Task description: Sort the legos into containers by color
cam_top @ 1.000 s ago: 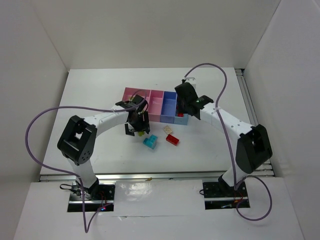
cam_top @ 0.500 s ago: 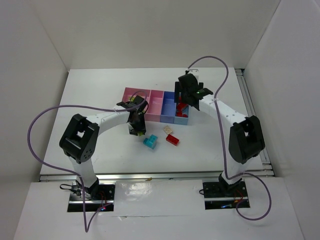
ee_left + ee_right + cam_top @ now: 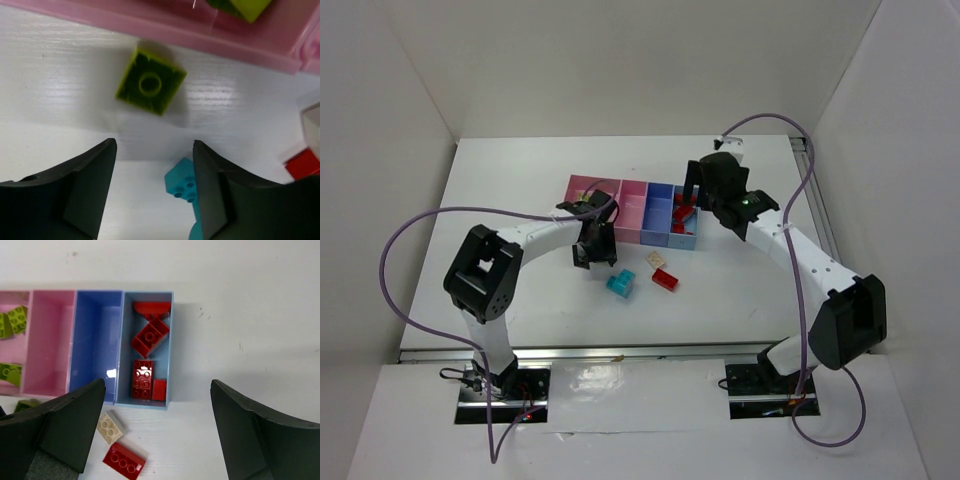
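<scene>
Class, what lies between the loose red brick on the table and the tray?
One cream brick, between the red brick and the tray, clearest in the right wrist view.

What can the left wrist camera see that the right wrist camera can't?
Only the left wrist camera shows the cyan brick lying on the table. Only the right wrist camera shows the light blue compartment with red bricks inside and the periwinkle compartment beside it. Both show the pink end of the tray, the loose red brick and the cream brick.
</scene>
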